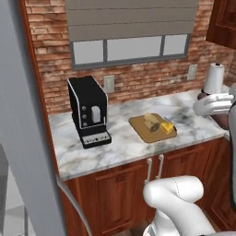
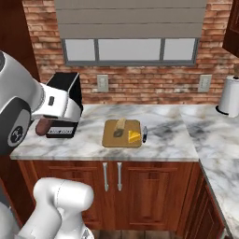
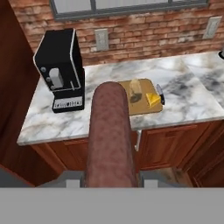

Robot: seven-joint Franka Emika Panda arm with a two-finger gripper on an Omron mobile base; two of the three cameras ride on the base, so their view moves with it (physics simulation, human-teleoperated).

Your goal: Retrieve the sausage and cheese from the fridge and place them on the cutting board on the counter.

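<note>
While the fingers (image 3: pixel 111 183) grip the sausage (image 3: pixel 111 135) at the hand view's lower centre, the cheese (image 2: pixel 134 137) lies on the board (image 2: pixel 112 139) mid-frame on the table (image 2: pixel 163 140), right of the coffee machine (image 1: pixel 88 109).

Arm raised, pincer (image 3: pixel 111 175) clamped on sausage (image 3: pixel 110 131)
</note>
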